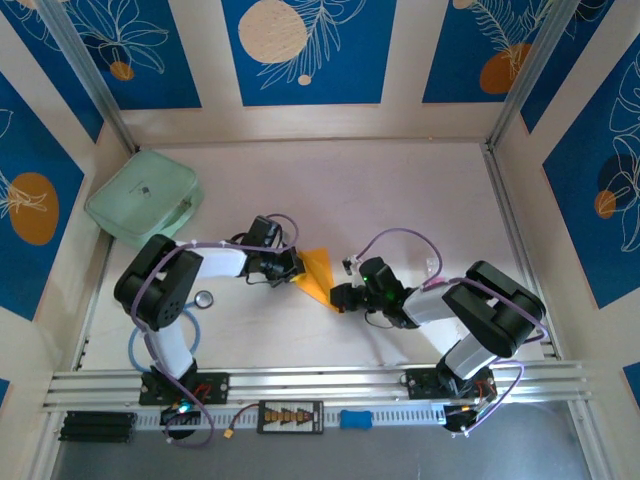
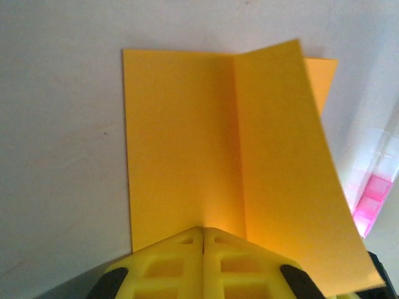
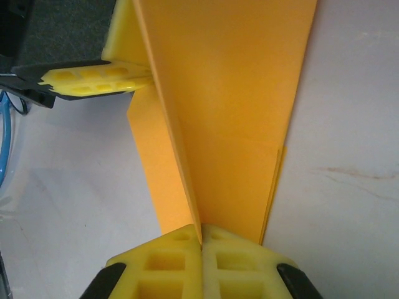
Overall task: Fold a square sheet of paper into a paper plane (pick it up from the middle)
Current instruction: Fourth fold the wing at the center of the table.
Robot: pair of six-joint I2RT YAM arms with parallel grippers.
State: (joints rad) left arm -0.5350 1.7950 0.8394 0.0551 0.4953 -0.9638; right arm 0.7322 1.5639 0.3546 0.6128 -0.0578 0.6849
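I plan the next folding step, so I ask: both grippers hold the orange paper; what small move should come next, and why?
Probably press the raised half of the square sheet of paper down onto the other. The left gripper is shut near its centre crease and the right gripper on a corner of the raised half, and the halves stand apart at an angle.

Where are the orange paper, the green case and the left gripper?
orange paper (image 1: 318,272): top view, its visible middle.
green case (image 1: 143,200): top view, lid centre.
left gripper (image 2: 202,232): left wrist view, between fingertips.
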